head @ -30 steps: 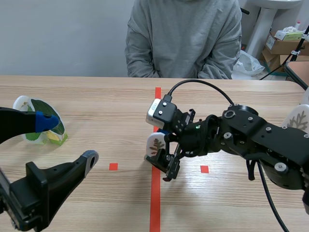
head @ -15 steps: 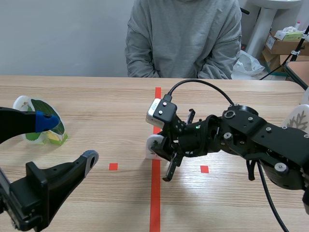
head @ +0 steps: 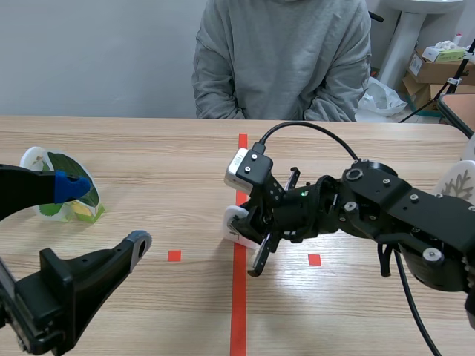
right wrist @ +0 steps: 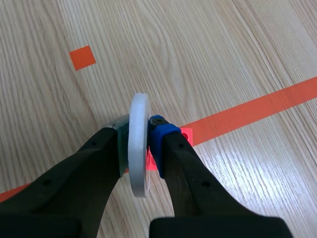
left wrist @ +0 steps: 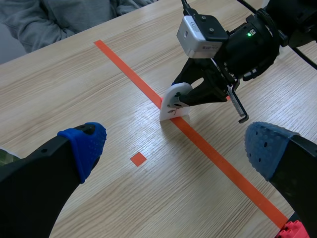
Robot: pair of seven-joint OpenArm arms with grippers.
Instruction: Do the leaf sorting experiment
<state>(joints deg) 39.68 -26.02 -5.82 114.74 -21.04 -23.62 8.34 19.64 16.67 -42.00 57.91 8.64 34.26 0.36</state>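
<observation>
A white disc with a brown leaf printed on it stands on edge at the orange-red centre line. My right gripper is shut on the white leaf disc, with one finger pressed against each face. From the left wrist view the white leaf disc shows between the right arm's fingers, far ahead of my left gripper. That left gripper stands open above the table at the near left, holding nothing. Green leaf discs lie just behind it.
A person in a grey top sits across the table. Another white leaf disc stands at the far right behind the right arm. Small orange-red squares mark the tabletop. Boxes are stacked off the table at the back right.
My right gripper has shut on the white leaf disc, which has shifted a little and now sits partly hidden between its fingers. The left arm has kept still.
</observation>
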